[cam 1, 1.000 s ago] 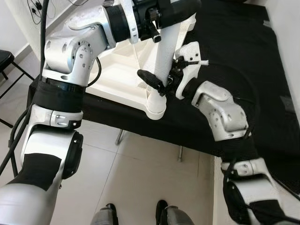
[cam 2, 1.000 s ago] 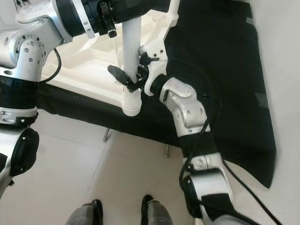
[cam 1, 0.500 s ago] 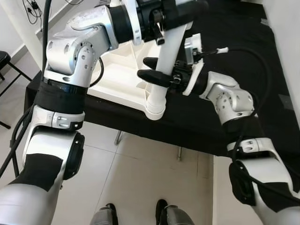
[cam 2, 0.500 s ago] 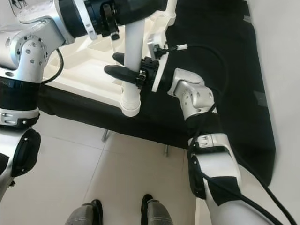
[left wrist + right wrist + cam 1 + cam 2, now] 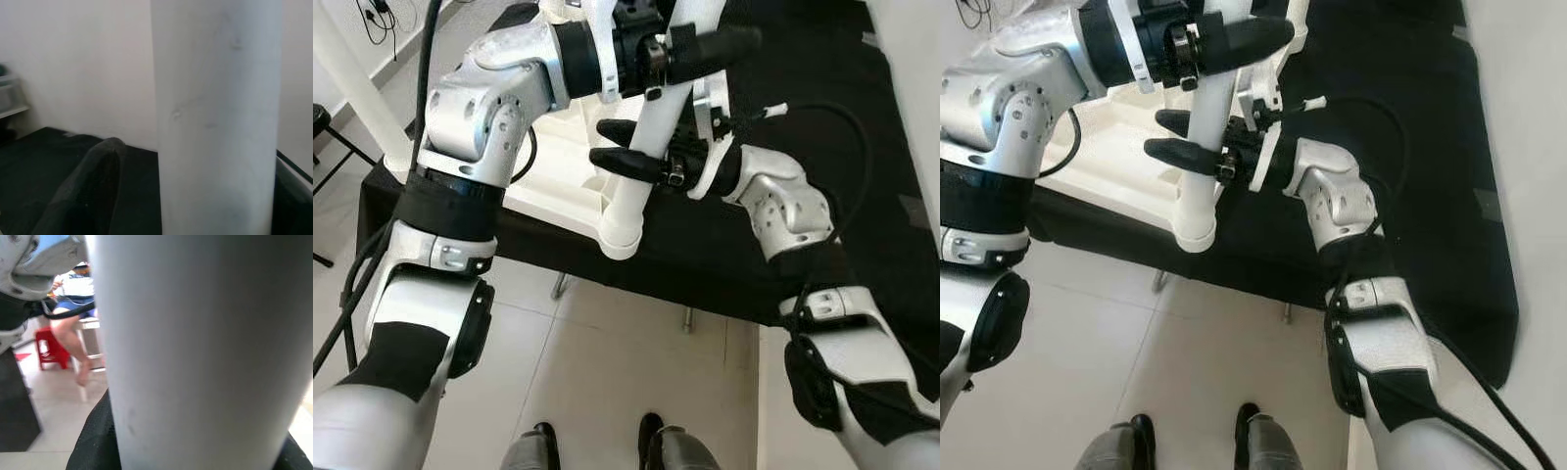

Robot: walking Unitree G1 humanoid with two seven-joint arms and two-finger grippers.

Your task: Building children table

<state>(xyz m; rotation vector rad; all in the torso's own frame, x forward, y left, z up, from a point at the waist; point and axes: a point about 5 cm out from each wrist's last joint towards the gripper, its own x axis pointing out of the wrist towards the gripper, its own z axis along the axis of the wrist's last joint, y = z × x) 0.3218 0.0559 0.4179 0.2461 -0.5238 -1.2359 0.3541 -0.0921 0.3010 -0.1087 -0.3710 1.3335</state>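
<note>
The white table leg [image 5: 641,157] stood tilted over the near edge of the upturned white tabletop [image 5: 563,157], at 12 o'clock from the robot's feet. The left gripper [image 5: 700,49] stood open around it high up; the right gripper [image 5: 626,147] closed its 2 fingers around it lower down, apparently snug. The leg was being seated in its corner socket. Next, it needed straightening and pressing or twisting home.
</note>
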